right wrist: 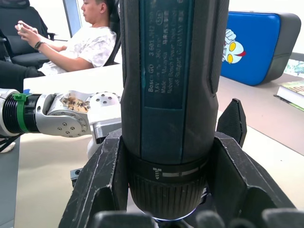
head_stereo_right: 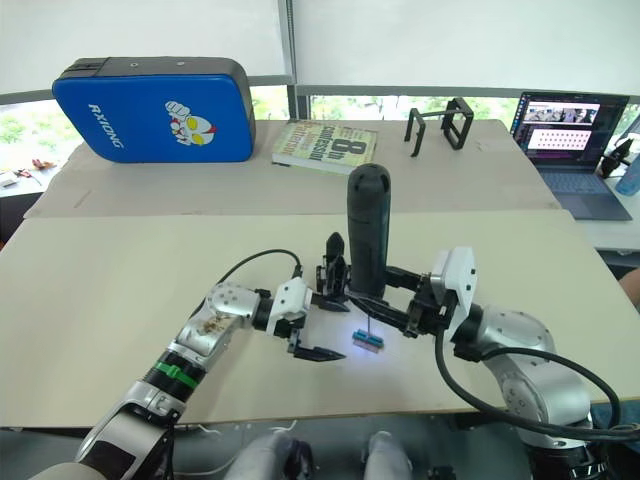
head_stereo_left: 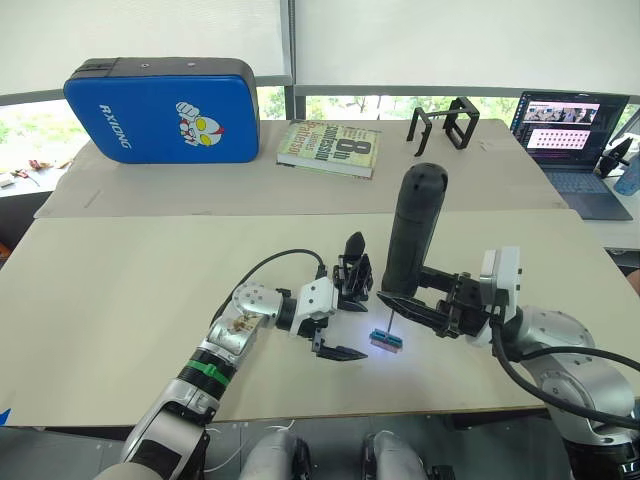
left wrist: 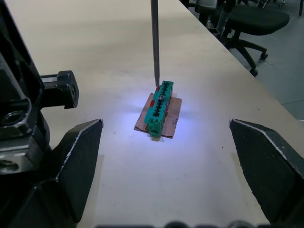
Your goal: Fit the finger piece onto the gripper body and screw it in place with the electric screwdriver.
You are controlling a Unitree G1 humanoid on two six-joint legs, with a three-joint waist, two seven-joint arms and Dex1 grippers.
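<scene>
The electric screwdriver is held upright above the near table with my right gripper shut around its lower end, seen close up in the right wrist view. Its thin bit comes down onto the far end of a small green block lying on a brown scrap. My left gripper is wide open on either side of that block and holds nothing. The gripper body sits just beyond the left gripper's far finger. A pointed black finger piece stands up from it.
On the far table are a blue case, a book and two open black frames, and on a separate table to the right is a laptop. The near table's front edge is close. A seated person shows beyond the table, and an office chair beside it.
</scene>
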